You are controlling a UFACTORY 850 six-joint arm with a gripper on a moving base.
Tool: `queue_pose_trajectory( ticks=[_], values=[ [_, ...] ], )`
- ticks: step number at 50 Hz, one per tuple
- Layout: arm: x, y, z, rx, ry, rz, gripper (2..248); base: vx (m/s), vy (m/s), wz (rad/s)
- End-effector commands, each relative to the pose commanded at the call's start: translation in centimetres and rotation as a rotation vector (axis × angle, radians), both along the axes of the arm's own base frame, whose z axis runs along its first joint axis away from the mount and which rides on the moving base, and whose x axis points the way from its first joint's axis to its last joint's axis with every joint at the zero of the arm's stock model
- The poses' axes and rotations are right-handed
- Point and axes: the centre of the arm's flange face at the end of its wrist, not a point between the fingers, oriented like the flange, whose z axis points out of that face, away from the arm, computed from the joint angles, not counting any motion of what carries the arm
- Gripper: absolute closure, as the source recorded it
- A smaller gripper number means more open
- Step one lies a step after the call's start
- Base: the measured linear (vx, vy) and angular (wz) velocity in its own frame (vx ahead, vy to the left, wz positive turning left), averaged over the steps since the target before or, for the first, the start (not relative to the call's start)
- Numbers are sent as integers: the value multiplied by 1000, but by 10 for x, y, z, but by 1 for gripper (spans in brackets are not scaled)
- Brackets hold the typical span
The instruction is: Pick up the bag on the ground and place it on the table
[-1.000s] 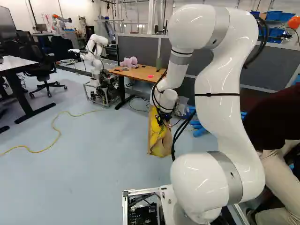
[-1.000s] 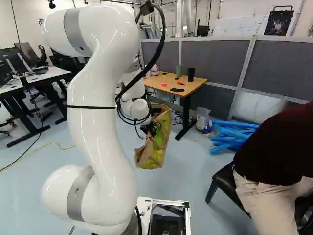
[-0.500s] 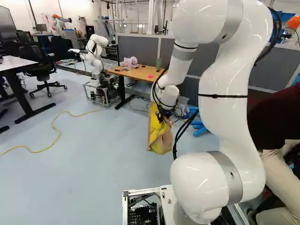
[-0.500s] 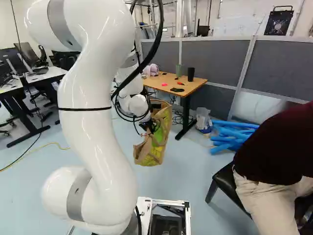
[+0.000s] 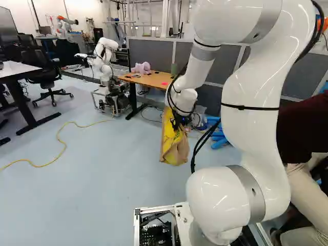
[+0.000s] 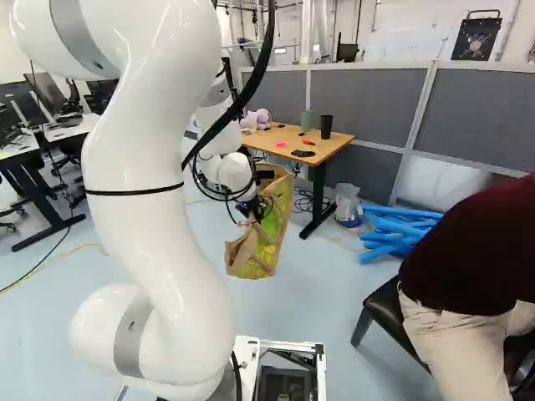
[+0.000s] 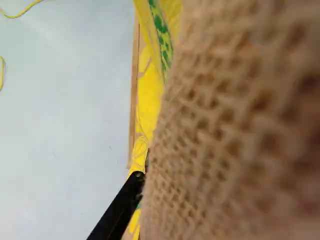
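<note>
Bag hangs under jaws, clamped btwn 'em.

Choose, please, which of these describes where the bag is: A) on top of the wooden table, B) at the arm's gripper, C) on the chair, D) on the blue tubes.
B: the right base view shows the bag at the gripper, off the table.

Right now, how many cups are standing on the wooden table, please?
2: a black cup and, left of it in the right base view, a green cup; my arm may hide more.
</note>
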Motion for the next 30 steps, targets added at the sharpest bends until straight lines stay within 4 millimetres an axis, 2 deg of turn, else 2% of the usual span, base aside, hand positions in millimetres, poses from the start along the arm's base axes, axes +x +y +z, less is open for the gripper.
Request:
queue_pose_trajectory(
  ticks=[30],
  values=[
    [-1, 3, 37, 24, 15, 11, 228, 0, 0, 0]
  ],
)
